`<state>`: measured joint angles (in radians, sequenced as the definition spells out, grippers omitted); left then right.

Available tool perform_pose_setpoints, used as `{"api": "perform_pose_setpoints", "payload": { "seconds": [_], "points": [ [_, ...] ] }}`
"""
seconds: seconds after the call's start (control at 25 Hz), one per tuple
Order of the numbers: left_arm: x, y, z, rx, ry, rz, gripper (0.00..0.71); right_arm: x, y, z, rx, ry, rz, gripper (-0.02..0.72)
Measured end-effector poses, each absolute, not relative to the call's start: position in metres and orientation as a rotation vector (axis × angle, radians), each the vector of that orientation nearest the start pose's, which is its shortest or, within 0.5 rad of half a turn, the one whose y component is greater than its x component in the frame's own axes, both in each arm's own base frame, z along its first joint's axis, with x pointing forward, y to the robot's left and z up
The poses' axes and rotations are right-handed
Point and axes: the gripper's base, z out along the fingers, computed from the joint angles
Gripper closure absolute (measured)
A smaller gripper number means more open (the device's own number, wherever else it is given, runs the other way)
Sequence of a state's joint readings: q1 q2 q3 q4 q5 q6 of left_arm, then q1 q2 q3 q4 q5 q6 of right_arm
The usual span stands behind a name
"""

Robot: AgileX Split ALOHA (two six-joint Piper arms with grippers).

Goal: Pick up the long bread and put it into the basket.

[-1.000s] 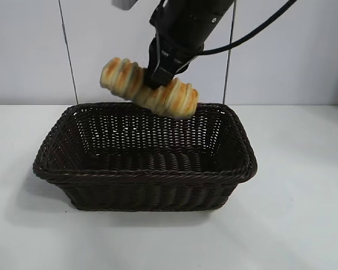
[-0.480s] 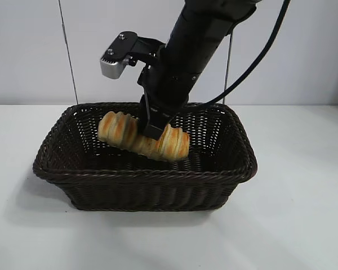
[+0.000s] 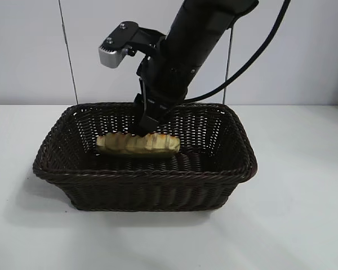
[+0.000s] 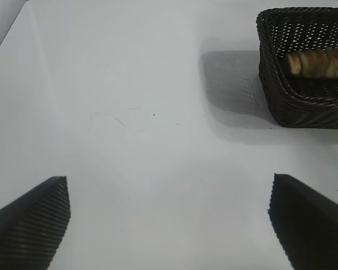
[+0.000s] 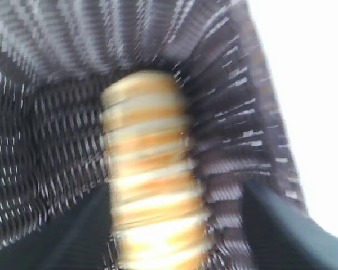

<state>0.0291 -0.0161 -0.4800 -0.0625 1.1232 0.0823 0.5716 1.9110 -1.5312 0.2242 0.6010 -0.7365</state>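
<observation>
Long bread (image 3: 137, 144) lies flat inside the basket (image 3: 146, 180) on the white worktop (image 3: 293, 214). Right hand (image 3: 148, 125) sits just above it, fingers spread to either side, gripping nothing. Left hand (image 4: 169, 225) hangs over bare worktop, well apart, fingers wide.

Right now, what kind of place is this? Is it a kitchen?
Probably not a kitchen. It looks like a robot test bench: a bare white table against a plain wall, a black robot arm reaching over a basket, and a long bread lying inside it.
</observation>
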Motion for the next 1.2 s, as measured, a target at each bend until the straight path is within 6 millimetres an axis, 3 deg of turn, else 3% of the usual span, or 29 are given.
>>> {"api": "perform_pose_setpoints", "payload": {
  "seconds": [0.24, 0.56, 0.92, 1.2],
  "points": [
    [-0.008, -0.005, 0.267, 0.061, 2.108, -0.009, 0.02, 0.35, 0.224, 0.303, -0.797, 2.23, 0.277, 0.015],
    [-0.008, -0.005, 0.267, 0.061, 2.108, -0.009, 0.02, 0.367, 0.149, 0.358, -0.347, 2.342, 0.147, 0.009],
    [-0.008, -0.005, 0.267, 0.061, 2.108, -0.009, 0.02, 0.382, 0.041, 0.371, -0.005, 2.473, -0.026, 0.009],
    [-0.008, -0.005, 0.267, 0.061, 2.108, -0.009, 0.02, 0.373, -0.051, 0.368, 0.251, 2.557, -0.183, 0.009]
  ]
}}
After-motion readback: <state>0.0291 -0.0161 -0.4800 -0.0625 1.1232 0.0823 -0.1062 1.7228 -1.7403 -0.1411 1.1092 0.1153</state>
